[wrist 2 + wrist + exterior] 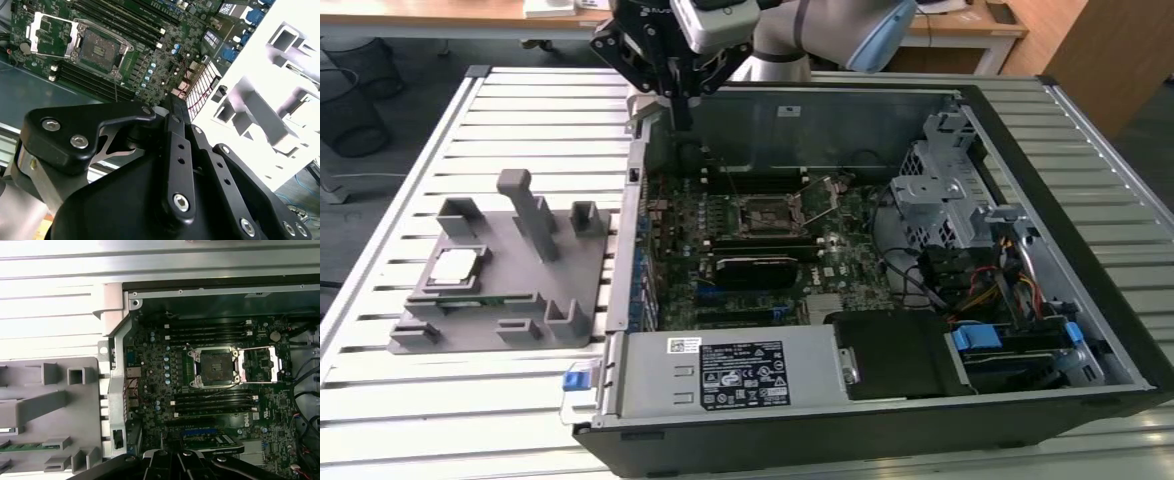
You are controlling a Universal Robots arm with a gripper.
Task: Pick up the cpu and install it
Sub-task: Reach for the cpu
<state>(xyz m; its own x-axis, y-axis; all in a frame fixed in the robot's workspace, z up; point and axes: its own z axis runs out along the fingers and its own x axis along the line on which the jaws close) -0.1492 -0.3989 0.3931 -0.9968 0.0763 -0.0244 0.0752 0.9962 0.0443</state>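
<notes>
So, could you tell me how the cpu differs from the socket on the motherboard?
The cpu is silvery-white; the socket is dark. The cpu lies on the grey holder outside the computer case; the socket sits inside it, on the green motherboard. The socket stands open, its cover swung aside, without the cpu in it. Both are square and lie flat.

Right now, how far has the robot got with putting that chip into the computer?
Barely begun. Done: the socket on the green board is empty, its lid flipped open to receive the chip. In hand: nothing. The gripper hovers above the far edge of the computer case, away from the chip, which lies in the grey holder beside the case. Left: both picking it up and fitting it.
</notes>
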